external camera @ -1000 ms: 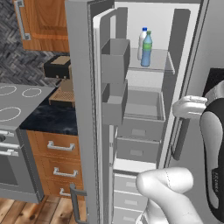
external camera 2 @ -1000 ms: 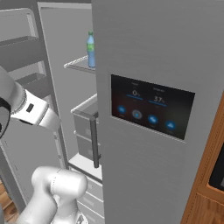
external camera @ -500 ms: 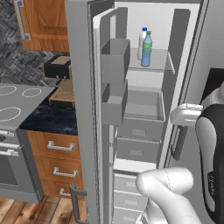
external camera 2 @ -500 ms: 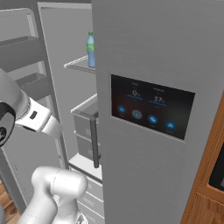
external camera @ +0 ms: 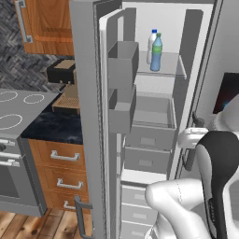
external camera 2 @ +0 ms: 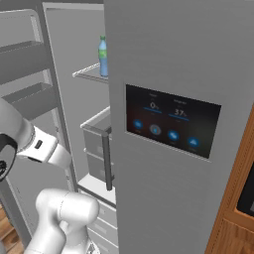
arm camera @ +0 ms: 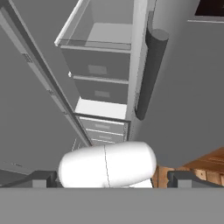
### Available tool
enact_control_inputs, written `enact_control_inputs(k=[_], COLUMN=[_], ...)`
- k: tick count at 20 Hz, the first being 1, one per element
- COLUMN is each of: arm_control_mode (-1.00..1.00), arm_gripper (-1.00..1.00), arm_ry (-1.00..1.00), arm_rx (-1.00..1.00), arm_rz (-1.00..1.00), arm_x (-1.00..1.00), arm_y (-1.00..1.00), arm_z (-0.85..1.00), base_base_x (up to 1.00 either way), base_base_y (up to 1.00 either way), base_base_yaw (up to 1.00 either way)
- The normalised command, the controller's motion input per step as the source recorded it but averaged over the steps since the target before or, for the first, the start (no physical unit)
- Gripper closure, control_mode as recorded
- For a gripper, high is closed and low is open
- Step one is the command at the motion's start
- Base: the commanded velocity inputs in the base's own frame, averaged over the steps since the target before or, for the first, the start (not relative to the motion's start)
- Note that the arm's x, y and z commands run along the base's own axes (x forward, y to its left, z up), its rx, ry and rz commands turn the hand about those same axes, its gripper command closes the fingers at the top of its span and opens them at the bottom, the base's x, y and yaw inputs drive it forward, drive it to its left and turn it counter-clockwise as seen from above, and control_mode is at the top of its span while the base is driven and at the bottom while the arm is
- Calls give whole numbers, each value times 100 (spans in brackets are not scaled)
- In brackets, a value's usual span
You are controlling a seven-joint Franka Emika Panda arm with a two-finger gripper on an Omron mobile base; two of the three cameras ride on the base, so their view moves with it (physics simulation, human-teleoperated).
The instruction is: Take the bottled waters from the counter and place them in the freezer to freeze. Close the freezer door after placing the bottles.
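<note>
Both bottled waters stand side by side on the freezer's [external camera: 154,107] top shelf: the clear green-capped one [external camera: 157,52] in front, the white blue-capped one [external camera: 151,44] behind it. The right base view shows the green-capped bottle [external camera 2: 102,57] on that shelf. The freezer door [external camera: 87,116] stands wide open, with grey bins [external camera: 122,65] on its inner face. In the hand view my gripper [arm camera: 113,179] is open and holds nothing, low in front of the grey freezer drawers [arm camera: 98,65]. The black counter [external camera: 51,128] lies to the left of the door.
The right-hand door with the blue-lit panel [external camera 2: 171,124] is shut; its dark vertical handle [arm camera: 148,74] sits close to my hand. A stovetop [external camera: 16,109] and a dark coffee machine are left of the freezer door. Wooden floor lies below.
My arm has drawn down and back from the freezer opening. The bottles and the door have not moved. The gripper stays open.
</note>
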Motion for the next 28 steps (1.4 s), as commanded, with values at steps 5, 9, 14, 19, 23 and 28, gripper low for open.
enact_control_inputs(k=[5,9,14,19,23,28], arm_control_mode=[-100,-100,-100,-100,-100,100], arm_gripper=[-100,-100,-100,-100,-100,-100], arm_ry=[2,0,2,0,0,0], arm_rx=[0,0,0,0,0,0], arm_rz=[0,5,1,0,0,0], arm_x=[-1,0,0,0,0,0], arm_y=[0,0,0,0,0,0], arm_z=[-22,-25,-4,0,0,0], base_base_x=[0,0,0,0,0,-4], base_base_y=[0,0,0,0,0,0], base_base_yaw=[0,0,0,0,0,0])
